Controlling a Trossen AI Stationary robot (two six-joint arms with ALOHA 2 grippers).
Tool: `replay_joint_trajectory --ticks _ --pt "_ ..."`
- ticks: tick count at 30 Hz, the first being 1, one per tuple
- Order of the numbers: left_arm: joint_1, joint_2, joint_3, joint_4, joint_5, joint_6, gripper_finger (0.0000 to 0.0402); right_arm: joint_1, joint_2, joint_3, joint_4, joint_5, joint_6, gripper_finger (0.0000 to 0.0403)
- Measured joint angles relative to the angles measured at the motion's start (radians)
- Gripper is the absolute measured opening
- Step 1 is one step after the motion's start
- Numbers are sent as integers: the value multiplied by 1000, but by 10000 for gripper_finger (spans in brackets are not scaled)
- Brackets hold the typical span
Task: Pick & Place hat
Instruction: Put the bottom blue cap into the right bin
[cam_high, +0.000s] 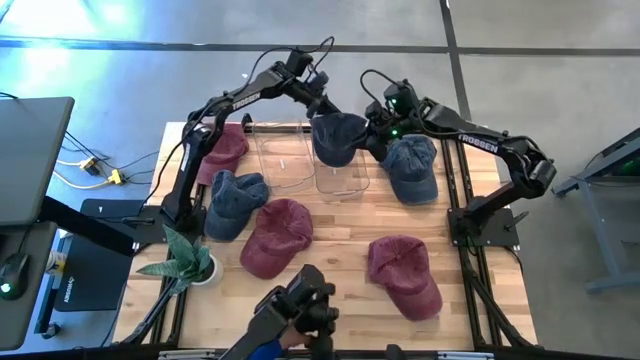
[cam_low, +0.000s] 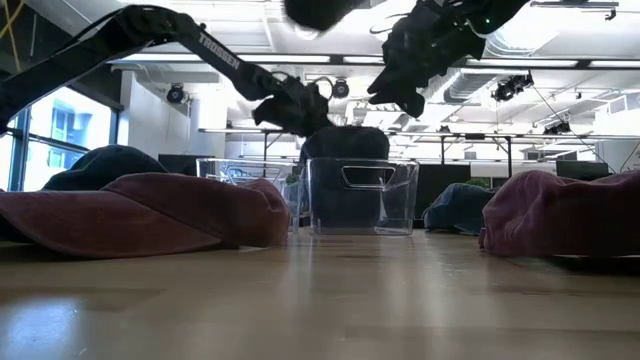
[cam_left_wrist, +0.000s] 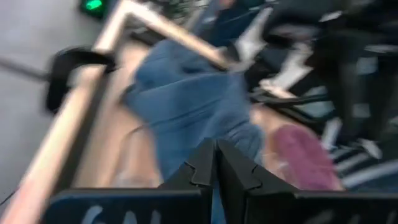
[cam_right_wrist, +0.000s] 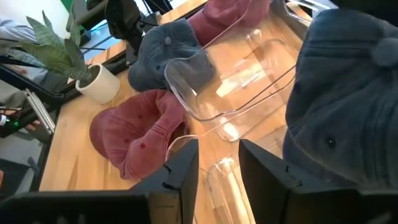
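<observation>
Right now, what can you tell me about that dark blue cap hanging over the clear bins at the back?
The dark blue cap looks like soft, washed cotton, with stitched panels and a button on its crown. It sits above the right clear bin, sagging partly into it, between the two arms. The left hand is shut at its far edge and the right hand is close beside it. The left hand grips the cloth.

the light wooden plank table (cam_high: 345, 300) carries two clear plastic bins (cam_high: 283, 155) side by side at its far edge, three dark red caps (cam_high: 277, 236), two blue denim caps (cam_high: 236, 202) — one left, one right — and a white pot with a green plant (cam_high: 190, 262) at the left.
</observation>
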Motion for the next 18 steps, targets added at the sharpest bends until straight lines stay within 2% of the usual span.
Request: replay_joint_trajectory --ticks 6,8,11,18 --pt "-8 2 -2 -5 281 2 2 1 0 0 0 2 1 99" --pt "-7 2 -2 -4 317 1 2 1 0 0 0 20 -4 99" --pt "-6 2 -2 0 259 8 2 1 0 0 0 53 -6 99" --pt "-7 2 -2 8 26 14 2 37 0 0 -36 63 -101 99"
